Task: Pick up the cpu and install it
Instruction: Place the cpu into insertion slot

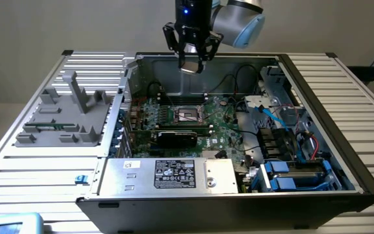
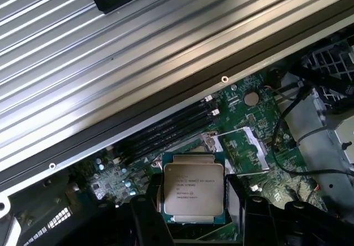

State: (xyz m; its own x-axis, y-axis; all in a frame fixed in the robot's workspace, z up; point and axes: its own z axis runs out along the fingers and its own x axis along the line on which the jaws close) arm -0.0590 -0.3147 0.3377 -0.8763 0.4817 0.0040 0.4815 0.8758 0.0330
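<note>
Gripper: the gripper (image 1: 192, 62) is part way closed and pinches the cpu (image 1: 190, 67).
Fingers: two black fingers (image 2: 145, 219) press on the chip, one on each side.
Cpu: it hangs in the air near the back edge of the computer case (image 1: 362, 180). It touches nothing but the fingers. In the wrist view its silver top shows small writing.
Arm: the arm (image 1: 239, 17) comes down from above. The gripper points straight down into the open case. A small blue light (image 1: 185, 10) glows on the wrist.
Socket: the black socket (image 1: 188, 114) with a shiny middle sits in the middle of the green board (image 1: 223, 129). It is below the chip and well apart from it.
Memory slots: long black slots (image 2: 166, 130) lie just beside the socket.
Case: it lies on the table (image 1: 37, 170) with its open side up. A silver box with a label (image 1: 167, 175) fills its front edge.
Table: it is made of pale metal slats. A grey tray (image 1: 64, 122) sits near the table's edge on the exterior view's left, just beside the case.
Room: a plain pale wall (image 1: 76, 24) stands behind the table.
</note>
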